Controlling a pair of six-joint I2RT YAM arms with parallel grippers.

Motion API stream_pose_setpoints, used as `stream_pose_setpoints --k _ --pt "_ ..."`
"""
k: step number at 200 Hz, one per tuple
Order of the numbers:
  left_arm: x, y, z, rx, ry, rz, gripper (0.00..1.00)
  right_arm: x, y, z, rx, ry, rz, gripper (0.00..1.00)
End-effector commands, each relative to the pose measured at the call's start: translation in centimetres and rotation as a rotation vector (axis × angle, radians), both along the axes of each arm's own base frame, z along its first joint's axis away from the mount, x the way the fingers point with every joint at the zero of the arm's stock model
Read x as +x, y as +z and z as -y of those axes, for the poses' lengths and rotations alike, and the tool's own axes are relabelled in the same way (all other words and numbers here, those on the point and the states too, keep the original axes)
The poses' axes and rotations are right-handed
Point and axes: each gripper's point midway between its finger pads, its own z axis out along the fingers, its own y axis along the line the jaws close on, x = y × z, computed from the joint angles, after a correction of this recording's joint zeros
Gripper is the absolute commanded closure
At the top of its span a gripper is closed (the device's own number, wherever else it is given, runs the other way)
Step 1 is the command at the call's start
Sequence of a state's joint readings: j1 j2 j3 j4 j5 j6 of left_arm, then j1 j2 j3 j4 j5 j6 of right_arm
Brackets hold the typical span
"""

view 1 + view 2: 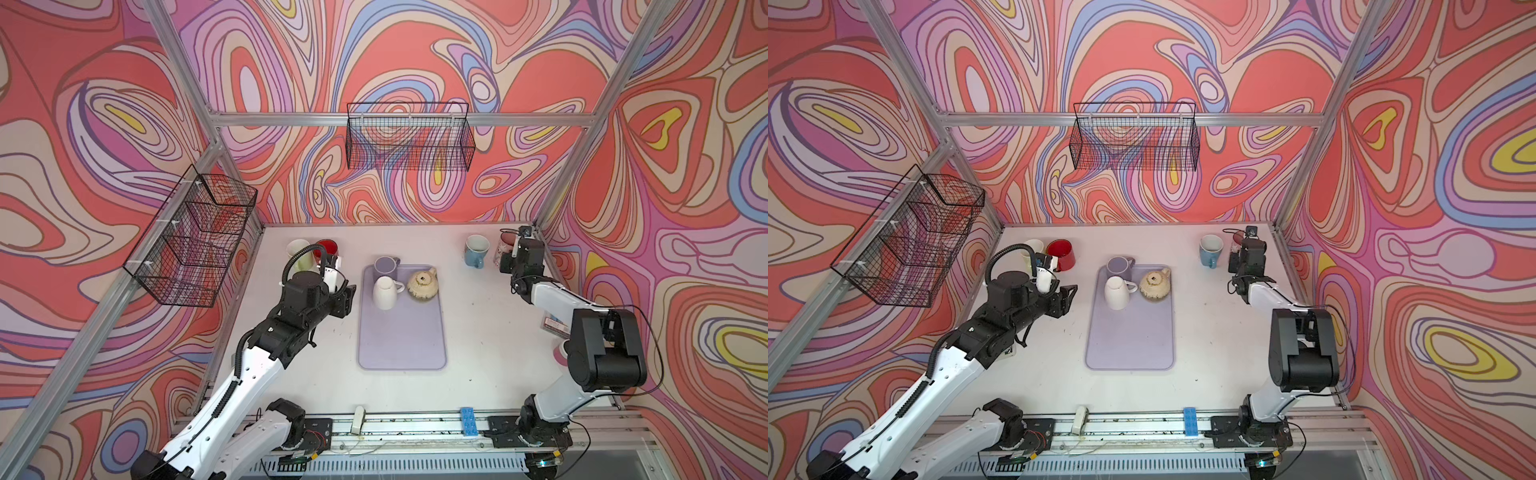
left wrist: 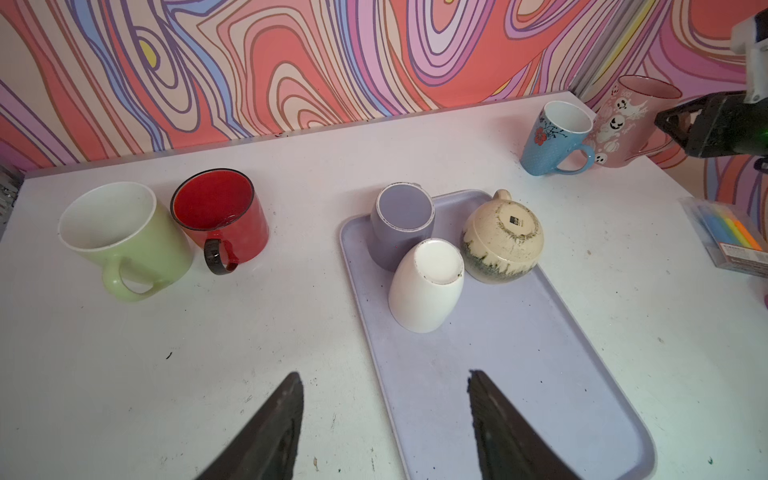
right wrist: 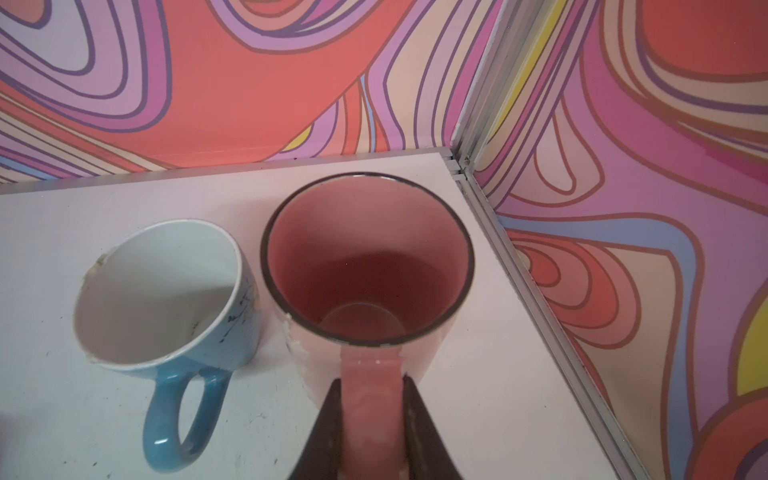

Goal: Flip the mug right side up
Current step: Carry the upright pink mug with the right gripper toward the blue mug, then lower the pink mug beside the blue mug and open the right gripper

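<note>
Left fingers (image 2: 270,432): apart, empty — inverted white mug (image 2: 424,291) ahead of them on the tray (image 2: 519,374).
Right fingers (image 3: 322,436): clamped on the handle (image 3: 370,399) of the pink mug (image 3: 365,266).
Pink mug: just beyond those fingers, on the worktop (image 3: 62,415); mouth up, long axis vertical.
Handling: ceramic — stiff, glazed, chippable; handle the surest hold.

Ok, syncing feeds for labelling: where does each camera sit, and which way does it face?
Top views: high over the near edge, looking down and back across the table; left arm and right arm show.
Left wrist: on the left arm, facing the tray and upside-down white mug; open left claw shows.
Right wrist: on the right arm, looking into the pink mug; right claw shut on its handle.
Shared: blue mug, both wrist views.
</note>
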State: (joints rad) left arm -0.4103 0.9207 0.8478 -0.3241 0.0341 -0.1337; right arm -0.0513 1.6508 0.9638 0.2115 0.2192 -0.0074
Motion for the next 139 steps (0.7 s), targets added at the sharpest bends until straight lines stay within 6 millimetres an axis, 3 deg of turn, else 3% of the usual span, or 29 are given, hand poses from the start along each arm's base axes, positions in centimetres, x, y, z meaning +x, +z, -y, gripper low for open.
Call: stream_pose_setpoints --k 1,117,139 --pt "0.3 -0.3 0.0 0.007 -0.007 0.004 0.35 1.8 4.3 0.5 0.009 -0.015 0.199 1.00" --pt "0.6 -0.5 0.0 0.001 -0.013 -0.007 0.35 3.0 0.2 -0.4 0.013 0.045 0.158 1.00" --pt "0.6 -0.6 0.0 0.002 -0.014 -0.008 0.35 3.0 0.3 -0.6 0.010 0.056 0.168 1.00"
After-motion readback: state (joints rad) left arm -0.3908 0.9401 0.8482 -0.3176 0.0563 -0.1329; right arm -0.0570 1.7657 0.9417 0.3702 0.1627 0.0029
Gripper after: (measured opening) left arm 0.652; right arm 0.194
